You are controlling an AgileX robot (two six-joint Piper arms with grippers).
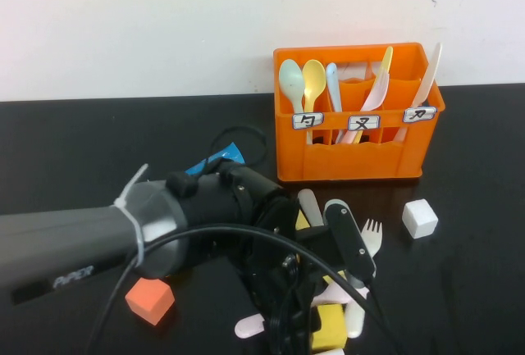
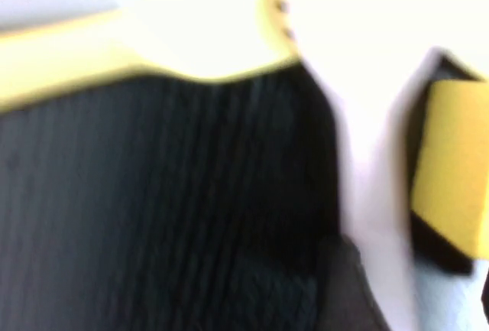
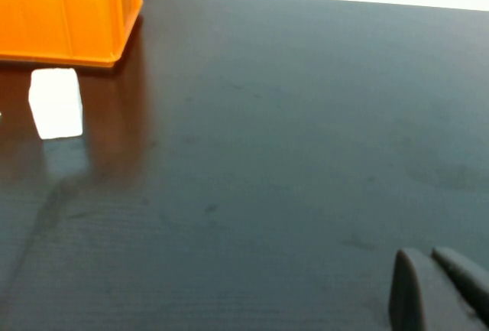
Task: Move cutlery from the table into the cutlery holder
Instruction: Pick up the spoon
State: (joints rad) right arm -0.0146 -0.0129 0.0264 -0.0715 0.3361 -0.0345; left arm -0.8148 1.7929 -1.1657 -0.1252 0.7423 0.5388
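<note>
The black desk (image 1: 74, 142) carried the orange cutlery holder (image 1: 357, 154) at the back, already stocked with spoons and forks. The left arm reached across the near middle, its left gripper (image 1: 328, 277) lowered over a cluster of cutlery beside a yellow block (image 1: 330, 329); it was about half open, though whether it was closing could not be told. The pale pink spoon (image 1: 250, 326) lay partly under it, one end poking out. It looked light, stiff and slick, best pinched across the flat handle. The right gripper (image 3: 439, 293) hovered over bare desk, fingers nearly together, holding nothing.
</note>
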